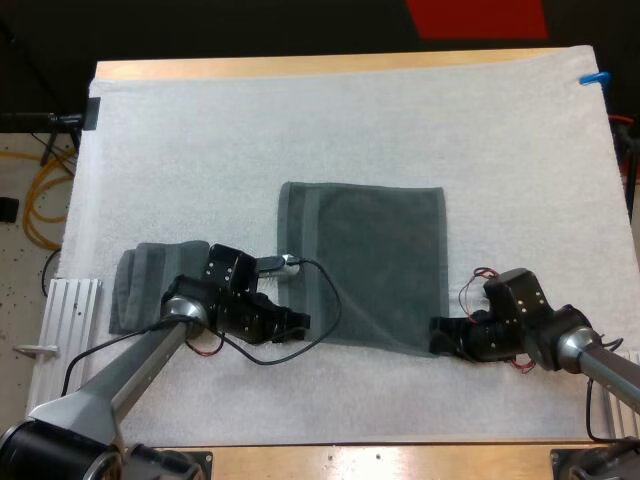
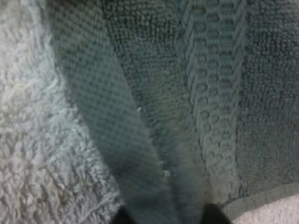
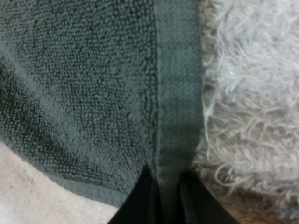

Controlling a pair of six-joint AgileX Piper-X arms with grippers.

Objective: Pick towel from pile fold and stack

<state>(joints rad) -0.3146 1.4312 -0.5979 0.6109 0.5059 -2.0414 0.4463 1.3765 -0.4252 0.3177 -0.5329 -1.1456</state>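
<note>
A dark grey-green towel (image 1: 365, 265) lies spread flat in the middle of the white mat. My left gripper (image 1: 298, 324) sits at its near left corner. In the left wrist view that gripper (image 2: 168, 217) is partly open over a raised ridge of the towel (image 2: 196, 93), which runs up from between the black fingertips (image 2: 122, 217). My right gripper (image 1: 438, 336) is at the near right corner. In the right wrist view it (image 3: 168, 200) is shut on the towel's hem (image 3: 175, 93), with a finger (image 3: 139, 200) pressing each side. A folded towel (image 1: 150, 282) lies at the left, beside my left arm.
The white mat (image 1: 300, 120) covers most of the wooden table, with open mat beyond the spread towel. A ribbed metal plate (image 1: 68, 312) lies at the mat's left near edge, and another (image 1: 612, 402) is at the right near edge.
</note>
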